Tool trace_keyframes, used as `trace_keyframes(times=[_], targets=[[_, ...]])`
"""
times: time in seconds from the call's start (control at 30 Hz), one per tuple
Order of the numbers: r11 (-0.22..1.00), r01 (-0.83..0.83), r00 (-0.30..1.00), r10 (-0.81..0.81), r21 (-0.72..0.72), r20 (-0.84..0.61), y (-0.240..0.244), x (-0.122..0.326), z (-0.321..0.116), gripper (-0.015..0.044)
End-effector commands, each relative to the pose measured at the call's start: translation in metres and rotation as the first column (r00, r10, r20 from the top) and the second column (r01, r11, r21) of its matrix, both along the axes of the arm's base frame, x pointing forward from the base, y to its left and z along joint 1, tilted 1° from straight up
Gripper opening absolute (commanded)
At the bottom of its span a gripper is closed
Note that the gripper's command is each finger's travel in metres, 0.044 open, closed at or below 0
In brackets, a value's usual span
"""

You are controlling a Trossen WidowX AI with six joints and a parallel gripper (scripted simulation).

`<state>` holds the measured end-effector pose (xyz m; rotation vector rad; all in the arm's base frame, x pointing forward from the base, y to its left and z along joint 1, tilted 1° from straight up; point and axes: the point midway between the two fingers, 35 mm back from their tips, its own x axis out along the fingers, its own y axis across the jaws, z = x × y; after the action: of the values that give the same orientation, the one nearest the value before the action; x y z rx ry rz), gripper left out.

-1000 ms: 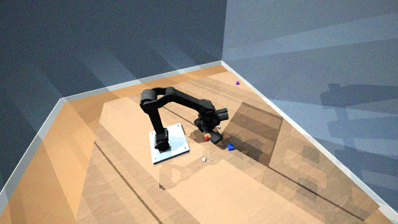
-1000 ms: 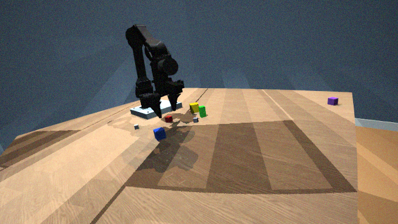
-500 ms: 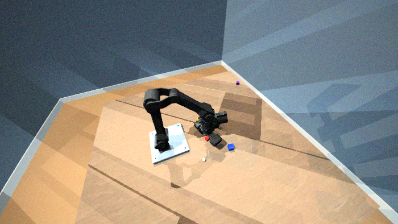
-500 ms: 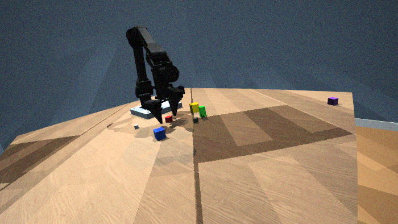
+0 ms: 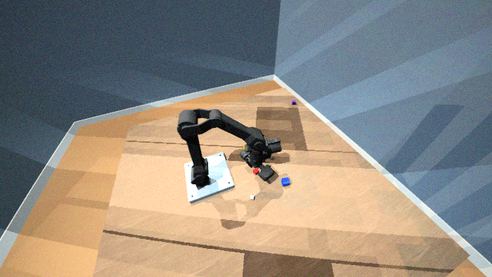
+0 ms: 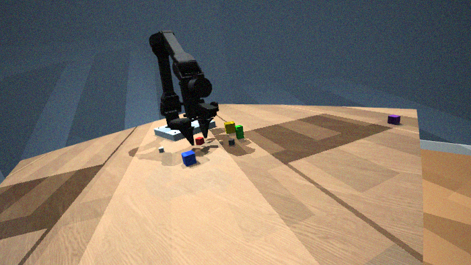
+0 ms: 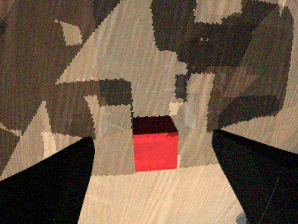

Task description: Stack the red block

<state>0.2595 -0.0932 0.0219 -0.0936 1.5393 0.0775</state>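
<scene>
Straddling the red block [image 7: 156, 151] on the wooden floor [image 6: 235, 208], the gripper [image 6: 198, 136] is seen spread partway, a finger on each side with gaps visible, so nothing is pinched yet; the placement suits a closing grasp. Beyond, the green tower [image 6: 239, 132] stands upright just beside a yellow block [image 6: 229, 127], apart from the arm.

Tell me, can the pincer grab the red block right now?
Probably yes. The pincer is down at the floor with the red block between its fingers, which are not yet touching it, and nothing sits in between.
</scene>
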Motion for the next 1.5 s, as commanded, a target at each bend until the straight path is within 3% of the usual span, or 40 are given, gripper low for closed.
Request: trace_keyframes(times=[0.0,0.2,0.5,0.57,1.27,1.47], targets=[[1.000,-0.004,1.000,0.004,0.003,0.003,0.000,0.000,0.000,0.0256],[1.000,-0.004,1.000,0.004,0.003,0.003,0.000,0.000,0.000,0.0099],[1.000,-0.004,1.000,0.004,0.003,0.003,0.000,0.000,0.000,0.0039],[1.000,-0.004,1.000,0.004,0.003,0.003,0.000,0.000,0.003,0.0000],[1.000,-0.004,1.000,0.004,0.003,0.003,0.001,-0.003,0.108,0.0000],[1.000,-0.004,1.000,0.004,0.003,0.003,0.001,-0.004,0.118,0.0000]])
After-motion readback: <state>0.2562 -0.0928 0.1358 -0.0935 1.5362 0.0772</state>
